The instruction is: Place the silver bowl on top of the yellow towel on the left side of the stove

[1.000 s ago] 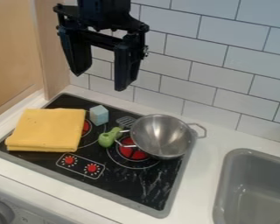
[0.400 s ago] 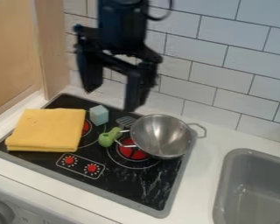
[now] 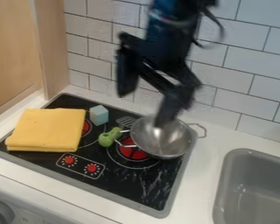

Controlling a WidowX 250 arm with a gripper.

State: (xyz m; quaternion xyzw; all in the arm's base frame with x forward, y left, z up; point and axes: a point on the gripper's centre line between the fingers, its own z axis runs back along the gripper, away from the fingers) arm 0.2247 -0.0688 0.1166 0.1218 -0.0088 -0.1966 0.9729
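Gently lower the wide-open, empty claw (image 3: pixel 144 106) to the silver bowl (image 3: pixel 171 143) on the right side of the stove (image 3: pixel 127 183). Pinch its rim (image 3: pixel 167 158) snugly, then lift straight up, clear of the green toy (image 3: pixel 107 138) near the stove's middle.

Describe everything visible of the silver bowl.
The round, shiny silver metal-looking bowl sits open side up on the right of the black stove, partly over a red burner. Thin handles project left and right; whether one touches the green toy is unclear. The black gripper hides part of its far rim.
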